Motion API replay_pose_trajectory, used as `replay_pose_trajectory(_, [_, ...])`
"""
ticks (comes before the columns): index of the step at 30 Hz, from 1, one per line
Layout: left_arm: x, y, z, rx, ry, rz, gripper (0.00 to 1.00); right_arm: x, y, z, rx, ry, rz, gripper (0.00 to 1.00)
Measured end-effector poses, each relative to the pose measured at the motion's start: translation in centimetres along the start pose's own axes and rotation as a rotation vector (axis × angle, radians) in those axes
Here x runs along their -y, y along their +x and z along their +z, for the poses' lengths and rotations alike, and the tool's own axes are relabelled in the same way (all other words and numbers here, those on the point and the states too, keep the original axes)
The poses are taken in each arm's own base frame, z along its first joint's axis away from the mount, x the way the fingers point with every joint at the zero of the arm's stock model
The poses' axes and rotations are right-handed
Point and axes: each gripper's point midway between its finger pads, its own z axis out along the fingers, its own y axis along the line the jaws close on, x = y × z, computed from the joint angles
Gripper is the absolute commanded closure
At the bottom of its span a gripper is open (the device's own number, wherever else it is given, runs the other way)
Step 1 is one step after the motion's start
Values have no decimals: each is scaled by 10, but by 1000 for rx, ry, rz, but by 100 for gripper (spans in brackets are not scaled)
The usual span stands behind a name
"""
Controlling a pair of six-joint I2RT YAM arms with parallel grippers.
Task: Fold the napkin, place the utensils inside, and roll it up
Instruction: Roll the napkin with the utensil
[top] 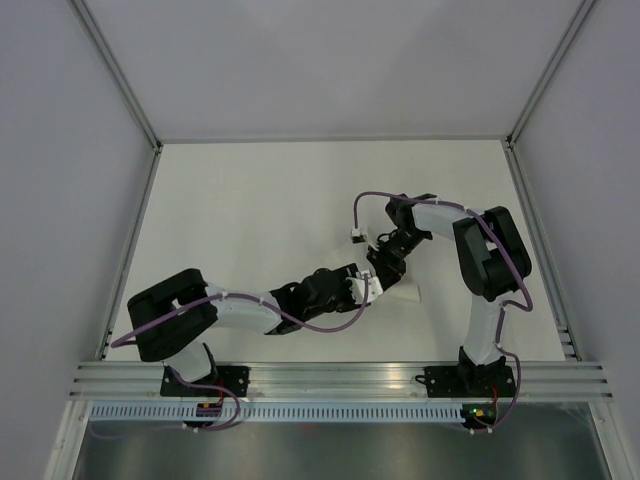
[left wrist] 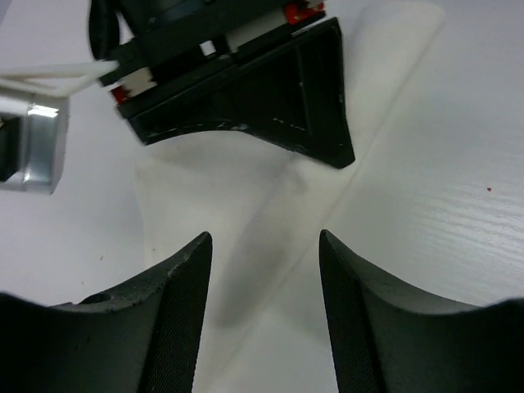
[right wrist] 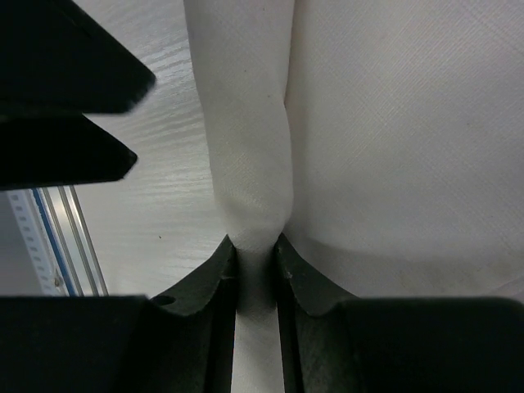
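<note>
Right gripper (right wrist: 255,246) is clenched on a raised ridge of the napkin (right wrist: 246,155), pinched between its 2 fingers. Left gripper (left wrist: 264,239) is released, jaws apart, nothing between them, just beside the right one over the cloth. From above, napkin lies mid table (top: 250,200), mostly hidden under both grippers; white on white, edges hard to trace.

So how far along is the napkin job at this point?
Done: the napkin looks folded over into layers. In hand: the right claw pinches a raised ridge of it; the left claw hangs open above it. Left: no utensils show, perhaps hidden inside, and no finished roll shows.
</note>
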Motion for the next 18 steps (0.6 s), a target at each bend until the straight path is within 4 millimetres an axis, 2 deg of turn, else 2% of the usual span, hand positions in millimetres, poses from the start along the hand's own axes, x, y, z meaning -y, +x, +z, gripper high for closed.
replay_pose_trajectory(6, [21, 9, 26, -38, 55, 137, 37, -1, 1, 1, 5, -16, 15, 85])
replay_pose_trajectory(11, [27, 24, 39, -76, 75, 210, 36, -1, 1, 1, 10, -21, 23, 86])
replay_pose_trajectory(14, [27, 24, 45, -70, 75, 241, 35, -1, 1, 1, 11, -27, 29, 86])
replay_pose_trajectory(17, [27, 22, 50, -67, 78, 255, 43, -1, 1, 1, 10, -29, 32, 86])
replay_pose_trajectory(18, [27, 23, 51, -71, 85, 257, 52, -1, 1, 1, 11, -30, 32, 86])
